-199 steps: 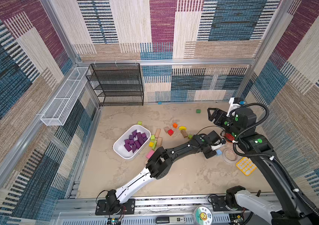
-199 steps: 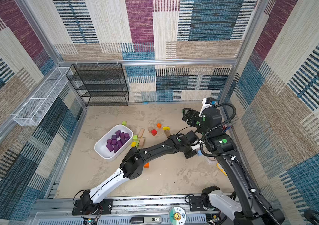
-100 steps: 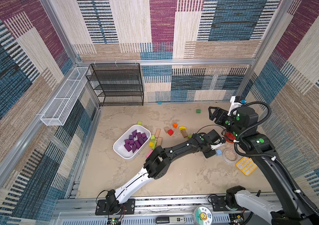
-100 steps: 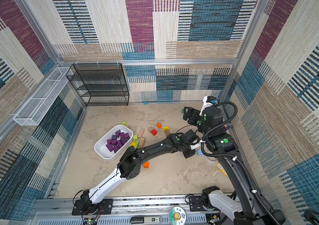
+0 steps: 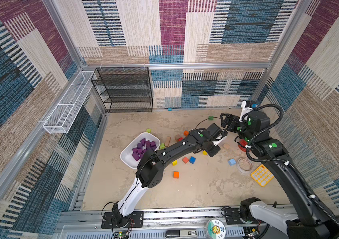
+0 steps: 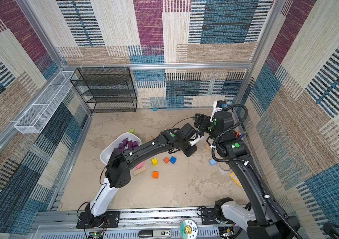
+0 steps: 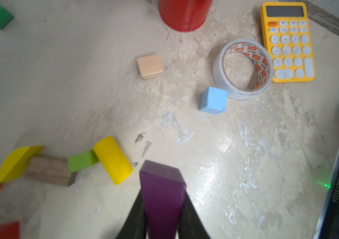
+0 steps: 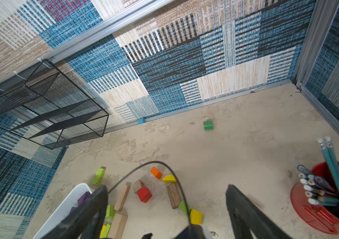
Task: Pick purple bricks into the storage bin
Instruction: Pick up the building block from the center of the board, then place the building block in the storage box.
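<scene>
The left gripper [image 7: 162,209] is clenched on one purple brick [image 7: 161,186] toward the right side of the tabletop [image 5: 195,192], near a yellow cylinder [image 7: 112,160]. The right gripper [image 8: 166,187] is released, jaws wide, grasping nothing, toward the far right corner. Other purple bricks [image 5: 143,147] lie in the bin [image 5: 127,160], near the left edge.
</scene>
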Motion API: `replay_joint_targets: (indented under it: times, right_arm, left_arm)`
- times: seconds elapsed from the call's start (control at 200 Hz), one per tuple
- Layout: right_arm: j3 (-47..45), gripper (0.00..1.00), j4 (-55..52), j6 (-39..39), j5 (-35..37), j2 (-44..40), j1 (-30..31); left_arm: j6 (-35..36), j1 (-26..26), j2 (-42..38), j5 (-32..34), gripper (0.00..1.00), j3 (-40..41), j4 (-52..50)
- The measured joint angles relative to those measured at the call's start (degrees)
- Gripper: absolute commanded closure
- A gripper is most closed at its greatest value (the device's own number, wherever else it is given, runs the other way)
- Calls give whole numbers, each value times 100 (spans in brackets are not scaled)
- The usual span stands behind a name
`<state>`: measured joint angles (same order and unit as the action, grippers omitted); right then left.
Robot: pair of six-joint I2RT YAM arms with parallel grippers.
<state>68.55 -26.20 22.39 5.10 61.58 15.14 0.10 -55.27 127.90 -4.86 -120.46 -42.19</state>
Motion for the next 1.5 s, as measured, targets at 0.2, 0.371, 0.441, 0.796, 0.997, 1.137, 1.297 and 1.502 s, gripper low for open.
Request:
replay_joint_targets:
  times: [0.2,0.371,0.441,0.796,0.997,1.137,1.297,1.502]
  right_arm:
    - [-315,11,280,-85,-142,114,0]
    - [-754,11,557,-122,-588,203,0]
    - [-909,12,715,-122,-782,227,0]
    - [-1327,12,1217,-234,-1569,520,164]
    - [-1515,12,1327,-321,-1606,592,728]
    - [-1707,12,1357,-341,-1602,597,1036]
    - [-1985,12,1364,-339,-1480,505,1078]
    - [-2074,11,1298,-337,-1147,442,1088]
  left_arm:
    - [-411,498,-1134,157,86,1322,-105]
    - [-881,1213,-2238,411,85,2671,-162]
    - [-1082,1519,-2667,601,85,3108,-173]
    - [-1961,3018,-3768,1078,85,4465,-22]
    - [-2389,3797,-3858,1300,85,5014,260]
    - [-2610,4015,-3757,1375,85,5158,393]
    - [-2837,4218,-3541,1467,82,5327,507]
    - [-3008,4474,-3338,1480,69,5445,595]
